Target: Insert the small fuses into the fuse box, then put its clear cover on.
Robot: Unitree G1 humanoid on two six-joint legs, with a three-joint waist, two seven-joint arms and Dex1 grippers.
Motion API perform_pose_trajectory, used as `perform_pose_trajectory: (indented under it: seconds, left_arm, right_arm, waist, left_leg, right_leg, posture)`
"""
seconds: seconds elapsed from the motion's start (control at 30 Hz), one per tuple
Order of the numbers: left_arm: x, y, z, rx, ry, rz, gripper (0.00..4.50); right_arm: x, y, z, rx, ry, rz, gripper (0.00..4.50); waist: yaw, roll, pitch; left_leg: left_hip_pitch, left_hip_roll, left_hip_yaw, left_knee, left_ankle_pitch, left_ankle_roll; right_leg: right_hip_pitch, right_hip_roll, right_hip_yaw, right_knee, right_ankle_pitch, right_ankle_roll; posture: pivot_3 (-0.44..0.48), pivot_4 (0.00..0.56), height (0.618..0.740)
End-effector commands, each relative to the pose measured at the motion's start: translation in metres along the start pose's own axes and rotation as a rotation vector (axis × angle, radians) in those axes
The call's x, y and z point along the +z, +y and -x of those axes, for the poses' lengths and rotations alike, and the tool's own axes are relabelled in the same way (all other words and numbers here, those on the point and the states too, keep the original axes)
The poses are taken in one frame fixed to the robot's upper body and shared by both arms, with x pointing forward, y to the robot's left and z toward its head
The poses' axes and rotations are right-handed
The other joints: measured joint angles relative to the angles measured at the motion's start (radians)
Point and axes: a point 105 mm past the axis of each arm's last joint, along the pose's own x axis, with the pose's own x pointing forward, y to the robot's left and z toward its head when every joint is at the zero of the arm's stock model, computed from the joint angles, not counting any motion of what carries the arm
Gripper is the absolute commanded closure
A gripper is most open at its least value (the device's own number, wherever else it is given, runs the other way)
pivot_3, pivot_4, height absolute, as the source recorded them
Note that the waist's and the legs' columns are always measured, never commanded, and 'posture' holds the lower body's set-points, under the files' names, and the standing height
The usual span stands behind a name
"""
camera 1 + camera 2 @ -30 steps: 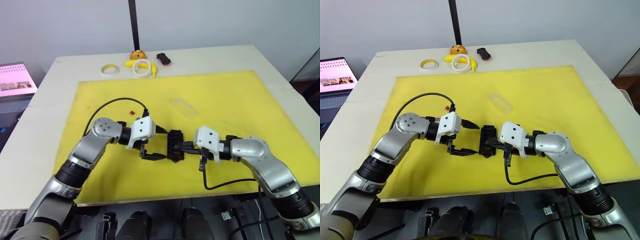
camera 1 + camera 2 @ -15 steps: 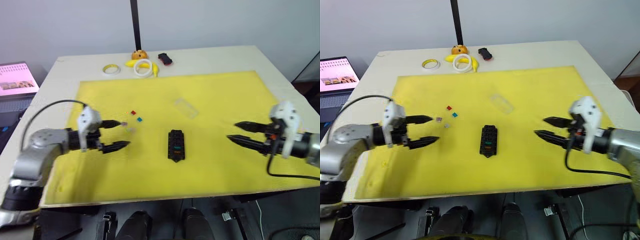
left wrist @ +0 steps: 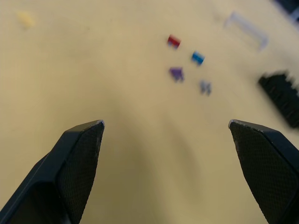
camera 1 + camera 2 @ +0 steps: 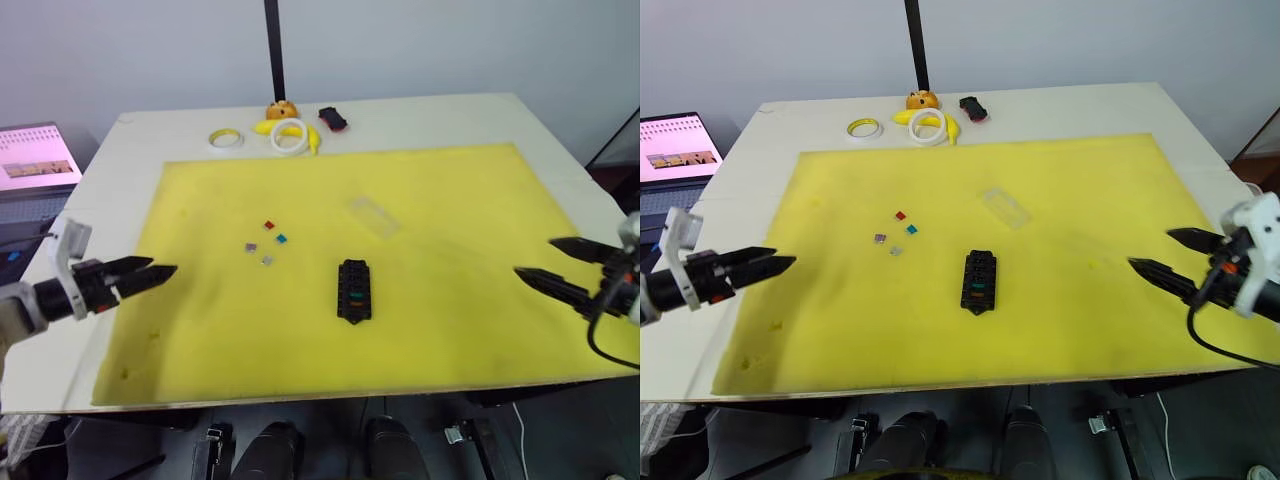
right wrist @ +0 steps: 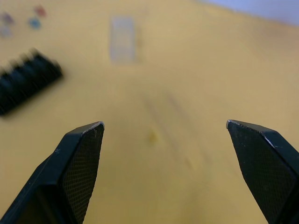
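Sitting mid yellow mat [image 4: 450,200] on the desk [image 4: 150,135]: fuse box [image 4: 353,290], well apart from both hands, roughly between them. Left hand [image 4: 140,274] at mat's left edge, right hand [image 4: 560,267] at right edge, both spread wide, empty. Clear cover [image 4: 371,214] beyond box. Small fuses [image 4: 266,243] loose, between box and left hand.

Four loose fuses [image 4: 267,242], one fuse box [image 4: 353,291], one clear cover [image 4: 371,213], two tape rings [image 4: 288,135]
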Motion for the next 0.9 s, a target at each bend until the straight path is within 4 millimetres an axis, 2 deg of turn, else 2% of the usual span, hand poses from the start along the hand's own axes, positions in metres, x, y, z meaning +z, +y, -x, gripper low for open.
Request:
perform_pose_trajectory:
  seconds: [0.03, 0.13, 0.23, 0.3, 0.4, 0.57, 0.9]
  left_arm:
    - [0.006, -0.01, -0.013, -0.058, 0.003, 0.17, 0.0]
    - [0.011, -0.024, -0.034, -0.158, -0.026, 0.328, 0.0]
    - [0.009, -0.017, -0.055, -0.111, -0.037, 0.424, 0.0]
    - [0.012, -0.014, -0.061, -0.106, -0.061, 0.498, 0.0]
    - [0.004, -0.016, -0.063, -0.116, -0.024, 0.568, 0.0]
    - [-0.014, -0.014, -0.067, -0.094, 0.014, 0.607, 0.0]
    - [-0.03, -0.019, -0.084, -0.134, 0.052, 0.698, 0.0]
  right_arm:
    - [0.023, 0.03, -0.02, 0.118, -0.071, 0.017, 0.05]
    - [0.04, 0.054, -0.036, 0.221, -0.121, 0.018, 0.05]
    - [0.05, 0.077, -0.053, 0.32, -0.135, 0.043, 0.05]
    - [0.052, 0.089, -0.062, 0.365, -0.126, 0.076, 0.05]
    - [0.057, 0.093, -0.078, 0.378, -0.142, 0.086, 0.05]
    - [0.053, 0.101, -0.094, 0.401, -0.119, 0.13, 0.05]
    - [0.049, 0.115, -0.111, 0.447, -0.108, 0.174, 0.05]
  waist:
    - [0.0, 0.0, 0.0]
    - [-0.001, 0.0, 0.0]
    - [-0.002, -0.002, 0.0]
    - [-0.002, -0.004, 0.001]
    - [-0.011, -0.005, 0.001]
    - [-0.022, -0.005, 0.001]
    - [-0.022, -0.005, 0.001]
  left_leg:
    - [0.0, 0.0, 0.0, 0.0, 0.0, 0.0]
    - [-0.001, 0.0, 0.0, 0.0, 0.0, 0.0]
    - [-0.001, 0.0, -0.001, 0.001, 0.0, 0.0]
    - [-0.001, 0.0, -0.001, 0.001, 0.0, 0.0]
    - [-0.002, 0.0, 0.0, 0.001, 0.0, 0.0]
    - [-0.002, -0.001, -0.001, 0.0, 0.0, 0.0]
    - [-0.002, -0.001, -0.001, 0.0, 0.0, 0.0]
  right_leg:
    - [0.0, 0.0, 0.0, 0.0, 0.0, 0.0]
    - [-0.001, 0.0, 0.0, 0.0, 0.0, 0.0]
    - [-0.001, 0.0, 0.0, 0.0, 0.0, 0.0]
    - [-0.002, 0.0, 0.0, 0.001, 0.0, 0.0]
    - [-0.003, 0.0, 0.0, 0.001, 0.0, 0.0]
    - [-0.004, -0.001, 0.0, 0.002, 0.0, 0.0]
    - [-0.004, 0.0, 0.0, 0.002, 0.0, 0.0]
  posture:
    - [0.0, 0.15, 0.74]
    - [0.0, 0.15, 0.74]
    - [0.0, 0.15, 0.74]
    - [0.0, 0.15, 0.74]
    - [0.0, 0.15, 0.74]
    - [0.0, 0.15, 0.74]
    - [0.0, 0.15, 0.74]
